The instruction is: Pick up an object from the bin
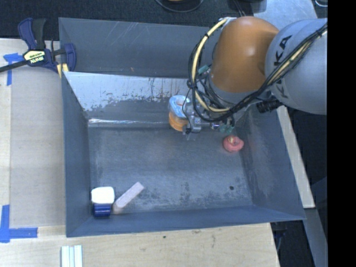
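Grey bin (167,216), one pink knob (233,144), one orange tub (177,115), one block (102,198), one stick (129,196)

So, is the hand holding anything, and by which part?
It cannot be told: the hand sits beside an orange and blue thing near the back wall, but the arm hides any hold.

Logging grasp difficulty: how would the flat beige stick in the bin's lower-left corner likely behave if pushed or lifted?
The beige stick looks straight and thin, so probably stiff and light. It lies flat on the bin floor, so it would likely slide rather than roll. Its end seems to touch the white-and-blue block, which might shift too.
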Available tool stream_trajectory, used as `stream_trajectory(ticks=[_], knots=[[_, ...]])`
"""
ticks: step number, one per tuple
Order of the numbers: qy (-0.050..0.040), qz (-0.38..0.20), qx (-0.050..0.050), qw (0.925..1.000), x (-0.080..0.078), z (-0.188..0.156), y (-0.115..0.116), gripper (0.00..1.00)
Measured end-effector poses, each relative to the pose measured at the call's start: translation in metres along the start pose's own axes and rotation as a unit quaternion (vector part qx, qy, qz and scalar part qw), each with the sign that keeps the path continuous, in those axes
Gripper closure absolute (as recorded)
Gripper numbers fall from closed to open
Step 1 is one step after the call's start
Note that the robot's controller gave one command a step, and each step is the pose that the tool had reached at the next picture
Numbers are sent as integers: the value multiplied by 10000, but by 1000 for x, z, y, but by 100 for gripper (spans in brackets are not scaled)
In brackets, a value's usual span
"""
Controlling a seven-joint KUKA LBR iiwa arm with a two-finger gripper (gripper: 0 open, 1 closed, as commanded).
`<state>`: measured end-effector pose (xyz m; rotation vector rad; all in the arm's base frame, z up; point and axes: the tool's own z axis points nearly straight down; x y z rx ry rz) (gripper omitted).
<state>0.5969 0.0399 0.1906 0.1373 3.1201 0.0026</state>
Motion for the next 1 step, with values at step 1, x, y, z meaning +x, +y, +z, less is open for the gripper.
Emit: stream_trajectory(ticks=[1], knots=[[-35,185,-2,9998,-9,-63,-13,100]])
